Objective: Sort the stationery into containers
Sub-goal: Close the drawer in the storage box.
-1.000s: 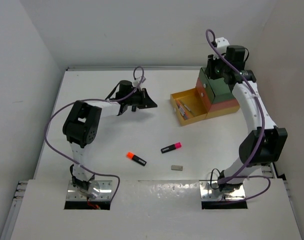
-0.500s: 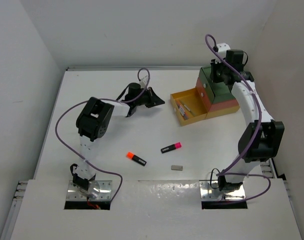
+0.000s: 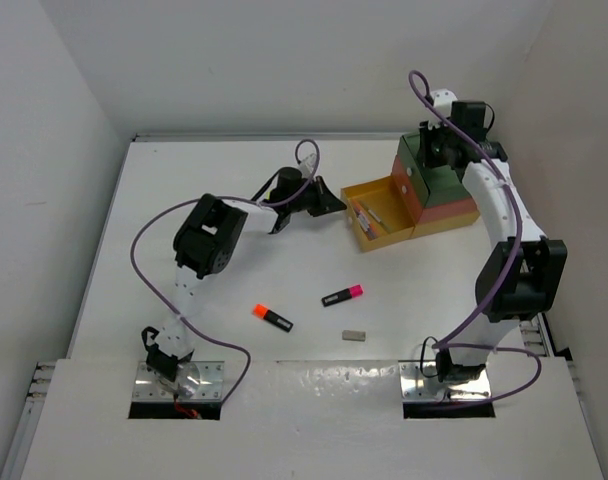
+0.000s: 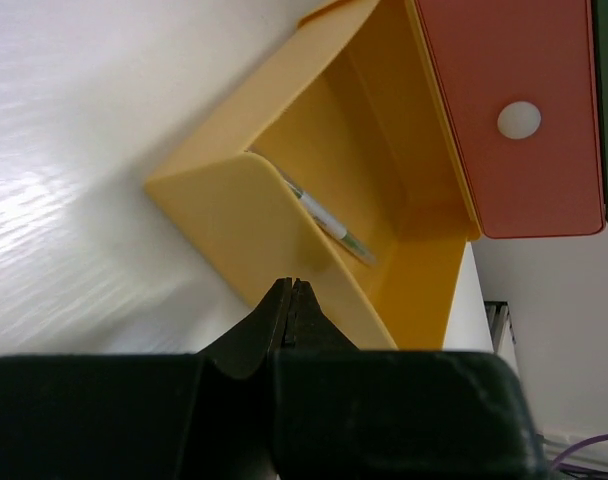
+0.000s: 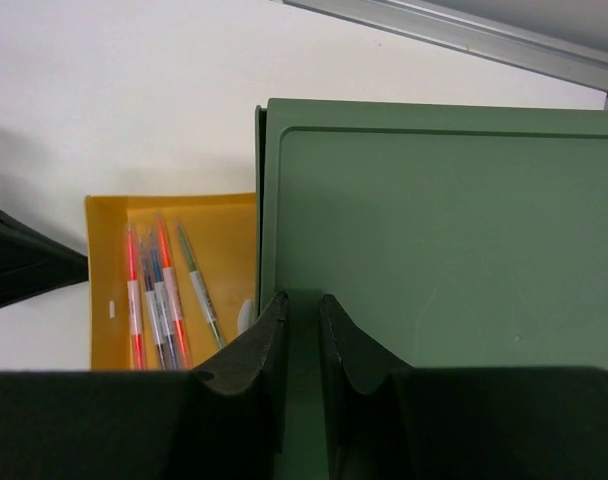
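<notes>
**Left pincer arrives at the open yellow drawer**

Overhead: over the past second the left arm has swung across the table (image 3: 184,180). It has carried the left pincer (image 3: 329,203) from well away to just beside the front wall of the yellow drawer (image 3: 347,212). The right pincer (image 3: 436,150) has barely shifted on top of the green drawer (image 3: 442,182). Behind the left pincer, toward the arm bases, lie the pink-capped highlighter (image 3: 342,295), the orange-capped highlighter (image 3: 272,317) and the grey eraser (image 3: 354,336), all unsorted.

Left wrist: the left pincer (image 4: 289,285) is pressed together with nothing in it. Its tips are at the drawer's front wall (image 4: 254,220), though contact cannot be told. Beyond that wall a pen (image 4: 329,222) lies inside, and the coral drawer (image 4: 514,150) sits shut above. Joined tips suit a push, so it probably means to slide this drawer home.

Right wrist: the right pincer (image 5: 302,300) is narrowly apart, with nothing seen between the jaws. It is set down near the front edge of the green top (image 5: 434,220), likely bracing the stack against that push. Ahead and left of it, several pens (image 5: 159,300) lie in the yellow drawer (image 5: 104,280)
</notes>
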